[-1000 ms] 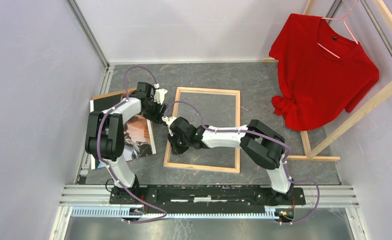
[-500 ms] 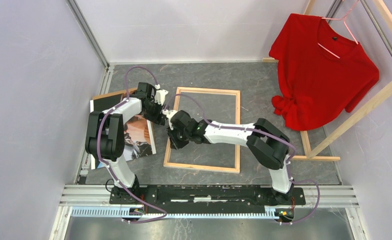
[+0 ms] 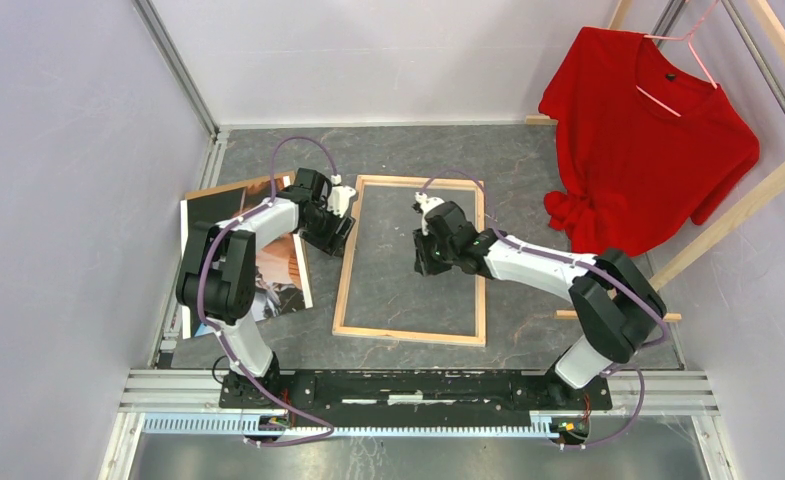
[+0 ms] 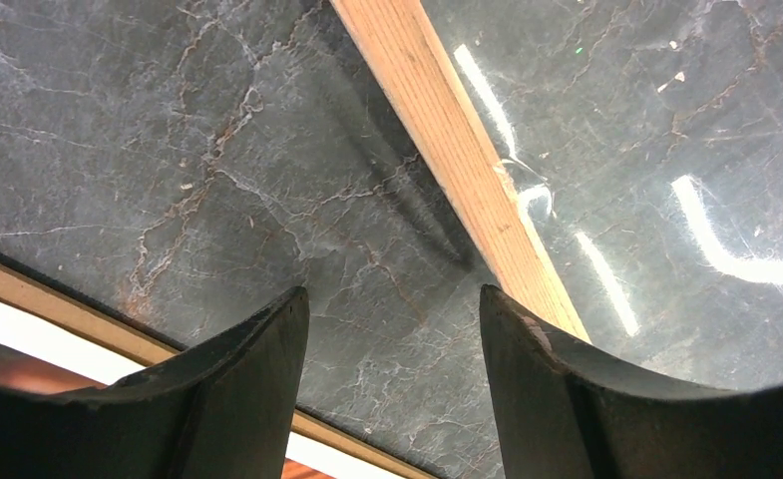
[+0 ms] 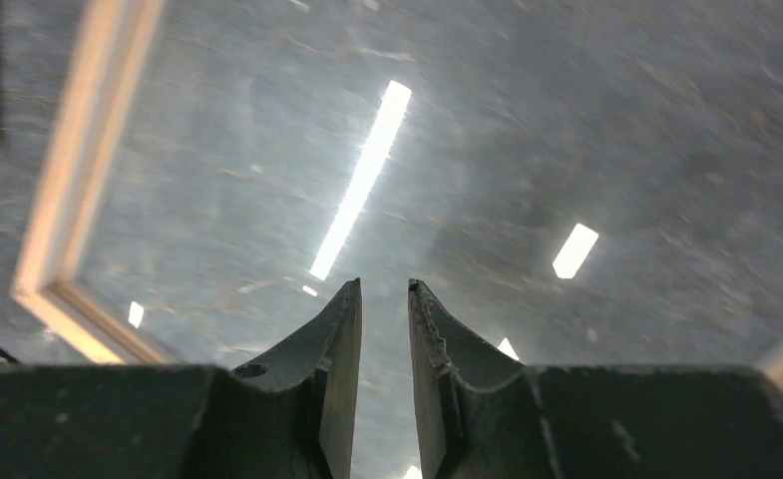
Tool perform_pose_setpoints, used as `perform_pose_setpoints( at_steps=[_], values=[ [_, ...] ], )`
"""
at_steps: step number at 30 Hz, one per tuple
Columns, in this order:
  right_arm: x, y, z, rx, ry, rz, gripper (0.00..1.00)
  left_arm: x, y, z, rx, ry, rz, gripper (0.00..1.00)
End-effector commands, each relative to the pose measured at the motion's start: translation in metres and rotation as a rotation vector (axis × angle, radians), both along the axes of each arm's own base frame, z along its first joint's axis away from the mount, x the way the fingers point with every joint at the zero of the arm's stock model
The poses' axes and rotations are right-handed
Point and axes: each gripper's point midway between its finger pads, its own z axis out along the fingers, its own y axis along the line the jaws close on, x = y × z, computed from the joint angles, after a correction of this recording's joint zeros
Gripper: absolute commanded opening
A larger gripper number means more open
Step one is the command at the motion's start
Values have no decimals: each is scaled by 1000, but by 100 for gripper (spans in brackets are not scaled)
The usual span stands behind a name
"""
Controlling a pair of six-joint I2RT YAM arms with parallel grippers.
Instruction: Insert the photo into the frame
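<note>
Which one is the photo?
Find the wooden frame lying flat mid-table. Just left of it, under the left arm, lies the photo. It is the printed sheet in orange, white and dark tones, not the plain brown board peeking out behind it.

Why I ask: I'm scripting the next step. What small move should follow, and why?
Probably move the left gripper over the photo to grasp an edge. The frame lies wood side up with nothing in it, the photo lies just left of it, and the left gripper is open, empty and the nearer one.
</note>
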Motion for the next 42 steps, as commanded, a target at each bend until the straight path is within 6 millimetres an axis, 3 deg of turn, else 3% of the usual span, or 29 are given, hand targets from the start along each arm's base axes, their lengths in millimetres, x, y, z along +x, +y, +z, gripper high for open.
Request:
perform_pose_setpoints(
  at_steps=[1, 4, 7, 11, 14, 17, 20, 25, 29, 33, 35, 39, 42],
  values=[
    [6, -36, -1, -42, -36, -59, 29, 1, -16, 2, -44, -6, -3, 70],
    [9, -51, -2, -46, -40, -88, 30, 0, -26, 0, -44, -10, -19, 70],
    [14, -52, 6, -21, -64, -103, 33, 6, -34, 3, -50, -17, -22, 70],
    [20, -24, 23, 82, -66, -62, 43, 21, -33, 26, -36, -54, -10, 70],
    [29, 6, 36, 115, -82, -17, 50, 38, -11, 63, -5, -133, 27, 74],
    [35, 51, 54, 163, -109, 52, 56, 50, 35, 99, 30, -193, 109, 79],
    [36, 107, 67, 209, -115, 133, 62, 53, 101, 118, 132, -240, 219, 80],
    [28, 191, 64, 285, -72, 232, 73, 21, 210, 113, 373, -239, 410, 80],
    [19, 233, 45, 314, -27, 272, 77, -20, 289, 101, 520, -205, 576, 78],
    [11, 256, 30, 303, -22, 294, 78, -59, 351, 99, 658, -193, 717, 75],
    [6, 258, 19, 292, -8, 296, 77, -77, 370, 92, 744, -184, 748, 74],
    [4, 253, 5, 275, 8, 285, 78, -94, 392, 82, 884, -176, 771, 72],
    [5, 251, -4, 257, 7, 273, 80, -94, 402, 73, 939, -177, 788, 71]
  ],
)
